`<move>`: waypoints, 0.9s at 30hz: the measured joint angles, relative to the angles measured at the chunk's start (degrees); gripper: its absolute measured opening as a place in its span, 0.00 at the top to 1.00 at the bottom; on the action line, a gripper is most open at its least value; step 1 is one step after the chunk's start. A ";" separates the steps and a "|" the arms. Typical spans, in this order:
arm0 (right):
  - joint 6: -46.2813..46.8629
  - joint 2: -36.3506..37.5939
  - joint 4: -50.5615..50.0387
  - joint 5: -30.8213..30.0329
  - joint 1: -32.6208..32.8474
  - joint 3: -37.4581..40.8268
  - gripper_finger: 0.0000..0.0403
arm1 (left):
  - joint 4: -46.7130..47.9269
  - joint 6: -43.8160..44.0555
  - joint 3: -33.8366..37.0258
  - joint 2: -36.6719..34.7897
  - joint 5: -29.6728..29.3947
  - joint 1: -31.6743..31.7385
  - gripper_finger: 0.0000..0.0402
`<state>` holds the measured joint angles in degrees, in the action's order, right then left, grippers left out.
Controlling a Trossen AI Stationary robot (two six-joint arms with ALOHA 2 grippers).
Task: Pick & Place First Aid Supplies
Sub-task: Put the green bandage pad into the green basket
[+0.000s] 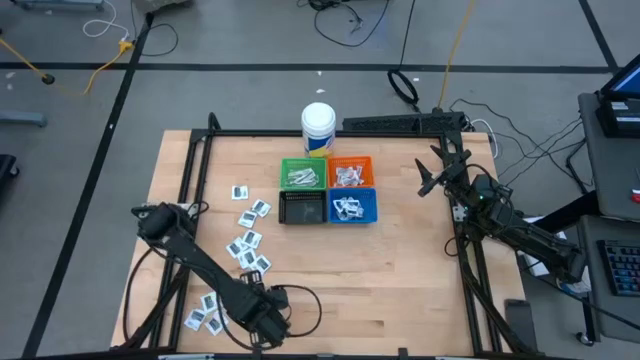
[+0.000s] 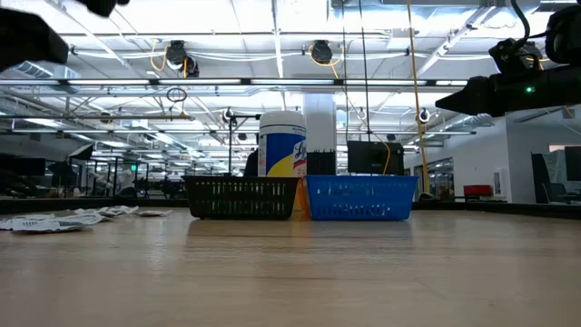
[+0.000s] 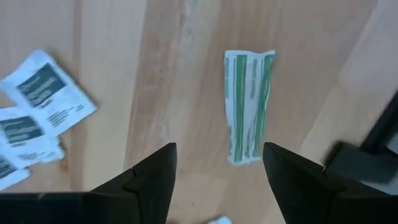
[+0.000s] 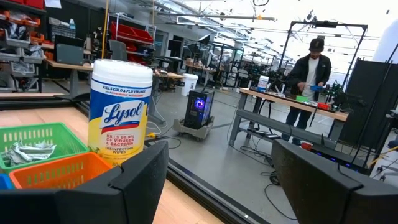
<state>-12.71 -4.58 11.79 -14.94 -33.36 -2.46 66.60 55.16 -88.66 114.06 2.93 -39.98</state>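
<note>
A pale-green strip (image 3: pixel 249 106) lies flat on the counter (image 1: pixel 400 270), well apart from the black bin (image 1: pixel 301 208) on its near side, with white sachets (image 3: pixel 42 93) just beside it. The left gripper (image 3: pixel 217 180) hovers over the strip, fingers apart. To pick it cleanly, I judge it should centre on the strip and descend straight, clear of the sachets. The right gripper (image 4: pixel 217 180), fingers apart, waits beside the blue bin (image 1: pixel 353 207).

White tub (image 4: pixel 120 112), blue-and-yellow label: "Lysol" in large script; above it "KILLS COLD & FLU VIRUS"; below, "KILLS 99.9% OF VIRUSES & BACTERIA", "DISINFECTING WIPES" (smallest lines only partly legible). Print on sachets (image 3: pixel 45 93) unreadable.
</note>
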 joint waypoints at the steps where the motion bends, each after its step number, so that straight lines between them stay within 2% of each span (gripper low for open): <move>1: 0.00 0.00 0.00 0.00 0.00 0.00 0.31 | -0.43 0.24 0.00 0.65 0.00 -0.11 0.40; 13: 0.00 0.00 -0.01 0.01 0.00 0.00 0.31 | -4.31 1.12 0.00 7.72 1.00 -1.23 0.40; 20: 0.00 0.00 -0.02 0.02 0.00 0.01 0.31 | -4.86 0.83 -0.09 8.14 0.75 -1.18 0.41; 23: 0.00 0.00 -0.01 0.01 0.00 0.01 0.31 | -5.24 0.10 -0.09 8.18 0.85 -1.20 0.48; 27: 0.00 0.00 0.00 0.00 0.00 0.01 0.31 | -5.52 0.08 -0.09 8.22 1.86 -1.18 0.65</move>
<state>-12.71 -4.58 11.79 -14.94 -33.36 -2.45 61.08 55.24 -88.75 122.28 4.79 -41.17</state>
